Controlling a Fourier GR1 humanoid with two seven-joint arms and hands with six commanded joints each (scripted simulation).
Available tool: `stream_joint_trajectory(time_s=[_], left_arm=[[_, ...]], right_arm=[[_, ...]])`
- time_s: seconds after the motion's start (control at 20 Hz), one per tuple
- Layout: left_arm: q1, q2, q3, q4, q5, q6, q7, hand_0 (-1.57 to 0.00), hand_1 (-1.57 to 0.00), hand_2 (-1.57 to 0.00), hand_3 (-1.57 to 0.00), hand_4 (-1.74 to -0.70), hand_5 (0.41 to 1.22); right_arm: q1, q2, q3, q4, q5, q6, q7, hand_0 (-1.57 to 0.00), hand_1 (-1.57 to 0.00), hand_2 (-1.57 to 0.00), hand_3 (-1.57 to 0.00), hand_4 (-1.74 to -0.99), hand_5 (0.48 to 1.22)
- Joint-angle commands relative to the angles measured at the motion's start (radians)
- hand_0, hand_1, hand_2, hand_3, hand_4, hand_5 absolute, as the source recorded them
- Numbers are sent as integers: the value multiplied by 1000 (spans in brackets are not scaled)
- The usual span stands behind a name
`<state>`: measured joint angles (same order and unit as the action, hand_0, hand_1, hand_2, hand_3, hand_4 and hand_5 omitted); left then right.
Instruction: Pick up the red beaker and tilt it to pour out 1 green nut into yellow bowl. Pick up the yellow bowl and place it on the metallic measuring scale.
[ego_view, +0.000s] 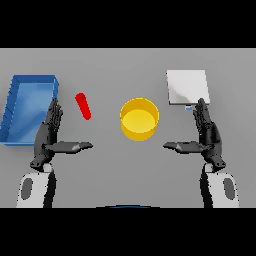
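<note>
You have not yet begun the pick: both the left hand (47, 132) and right hand (207, 132) hover with straight, empty fingers, so reach left-handed for the red beaker (83, 106) lying left of the yellow bowl (139, 119), the metallic measuring scale (187, 86) waiting beyond.

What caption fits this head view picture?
Open left hand by red beaker, right hand near scale, yellow bowl between.

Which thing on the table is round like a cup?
The yellow bowl in the middle. The blue tray and the metallic scale have square corners, and the red beaker is a thin tube.
</note>
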<state>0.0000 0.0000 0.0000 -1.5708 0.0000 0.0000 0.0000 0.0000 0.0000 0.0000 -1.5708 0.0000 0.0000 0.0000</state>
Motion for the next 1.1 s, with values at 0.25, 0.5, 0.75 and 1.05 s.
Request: stream_joint_trajectory(time_s=[0.25, 0.5, 0.75, 1.05], left_arm=[[52, -3, -16, -38, 1, -10, -18, 1, 1, 1, 1, -1202, 677], [118, 54, -98, -158, -99, -30, 5, 1, 1, 1, 1, -1200, 672], [125, 55, -109, -165, -118, -25, 42, 1, 1, 1, 1, -1173, 653], [40, 45, -92, -49, -132, -14, 36, 1, 1, 1, 1, -1197, 659]], right_arm=[[-11, -11, -10, 5, -14, 9, 2, 1, 1, 1, 1, -1177, 572], [47, -96, 65, -77, 148, -1, -43, 1, 1, 1, 1, -1193, 582], [54, -96, 55, -76, 106, 28, -52, 1, 1, 1, 1, -1244, 597], [40, -111, 46, -68, 79, 61, -83, 1, 1, 1, 1, -1291, 623]])
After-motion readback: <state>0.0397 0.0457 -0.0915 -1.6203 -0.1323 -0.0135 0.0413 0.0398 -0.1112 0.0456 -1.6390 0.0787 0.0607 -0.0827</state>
